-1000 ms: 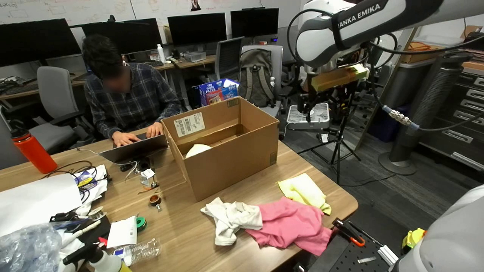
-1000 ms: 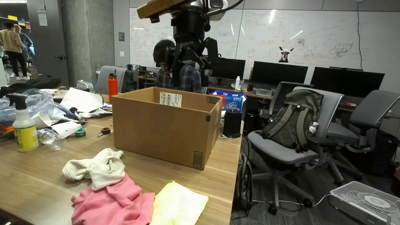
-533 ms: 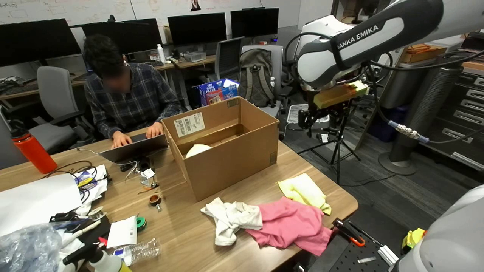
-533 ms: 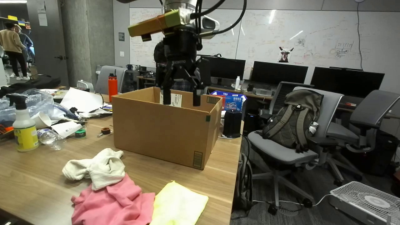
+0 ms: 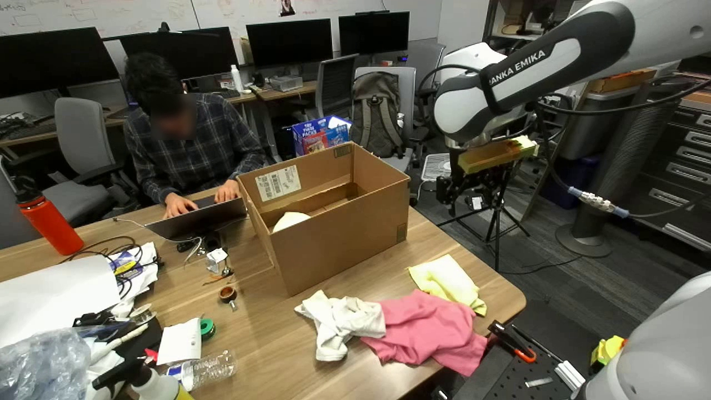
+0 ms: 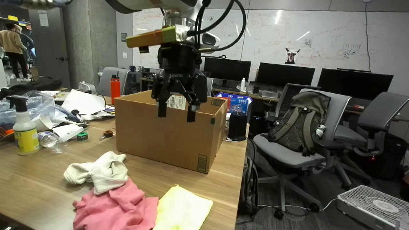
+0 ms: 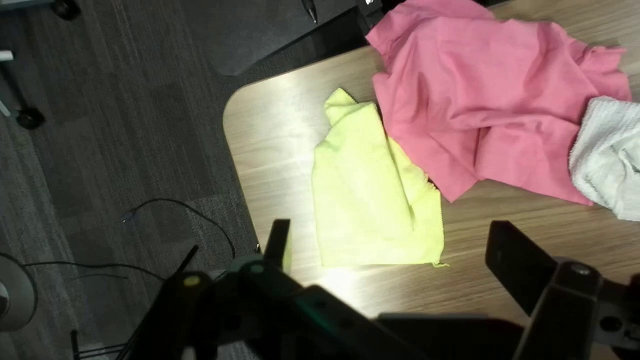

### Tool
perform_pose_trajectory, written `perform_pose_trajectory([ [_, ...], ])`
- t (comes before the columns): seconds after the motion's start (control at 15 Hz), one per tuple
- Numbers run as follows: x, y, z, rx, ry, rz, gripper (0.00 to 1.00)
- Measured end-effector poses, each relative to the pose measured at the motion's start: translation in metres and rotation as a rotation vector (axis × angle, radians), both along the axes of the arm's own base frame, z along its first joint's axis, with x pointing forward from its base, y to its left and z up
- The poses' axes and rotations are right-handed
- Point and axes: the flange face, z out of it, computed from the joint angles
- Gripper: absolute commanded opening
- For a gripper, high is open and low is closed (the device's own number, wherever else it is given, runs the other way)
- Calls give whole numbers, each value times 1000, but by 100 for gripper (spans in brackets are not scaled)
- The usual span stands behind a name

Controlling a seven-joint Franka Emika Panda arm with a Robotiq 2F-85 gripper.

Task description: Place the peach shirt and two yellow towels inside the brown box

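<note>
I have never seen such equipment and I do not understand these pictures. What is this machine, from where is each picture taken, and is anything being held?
The machine is a robot arm. At its end is a black claw with two fingers for gripping.

Two pictures are taken from outside the machine, from different places. The third is taken from its wrist, looking down, so the fingers show at the bottom.

On the table lie a yellow cloth, a pink cloth beside it, and a white cloth lying partly on the pink one. Near them stands an open box; something pale shows inside, but I cannot tell what it is. A person sits at the table with a laptop.

The claw holds nothing: its fingers are apart.
</note>
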Motion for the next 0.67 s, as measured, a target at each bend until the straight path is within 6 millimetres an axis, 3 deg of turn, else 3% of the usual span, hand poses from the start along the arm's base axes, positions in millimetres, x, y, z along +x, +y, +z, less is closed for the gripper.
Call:
perform_pose_trajectory([
  [0.67, 20, 20, -42, 85, -38, -4, 100],
])
